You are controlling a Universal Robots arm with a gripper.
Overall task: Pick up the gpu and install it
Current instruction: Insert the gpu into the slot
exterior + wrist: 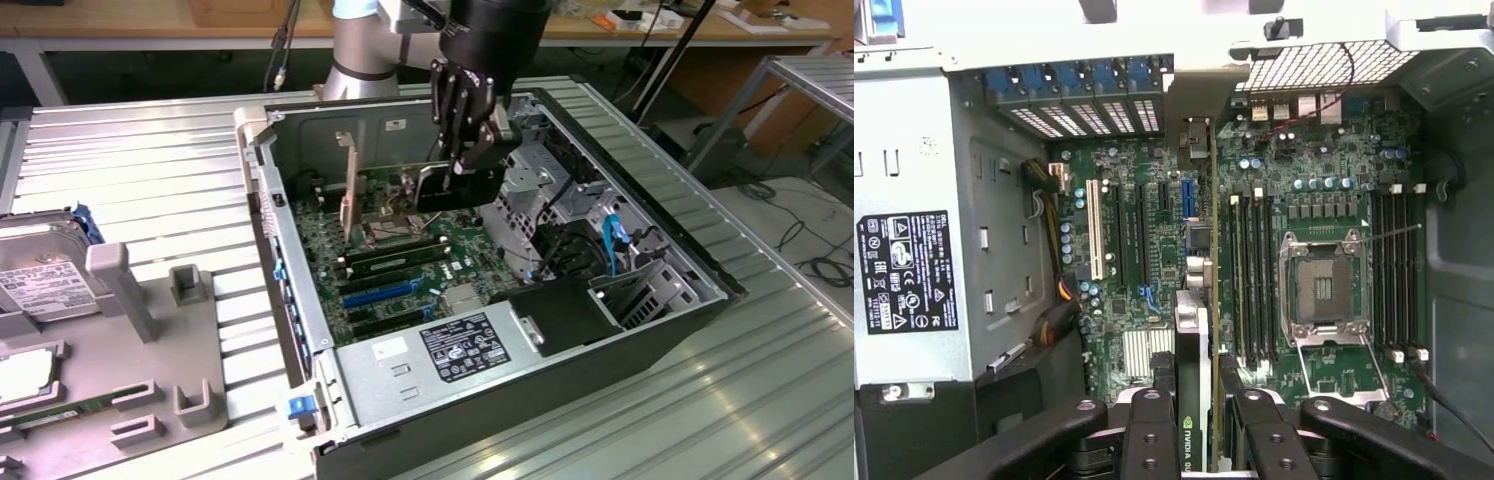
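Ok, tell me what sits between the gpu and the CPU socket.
In the wrist view, a bank of black memory slots lies between the gpu and the CPU socket.

exterior view looks down at a slant, from some way off, into the open computer case [641,340]; wrist view, close and seemingly straight down past the gripper [1201,432], shares its motherboard [1354,150].

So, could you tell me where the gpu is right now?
In the wrist view, the gpu stands on edge inside the case, gripped by the pincer over the motherboard, between the white slot and the RAM slots by the CPU socket.
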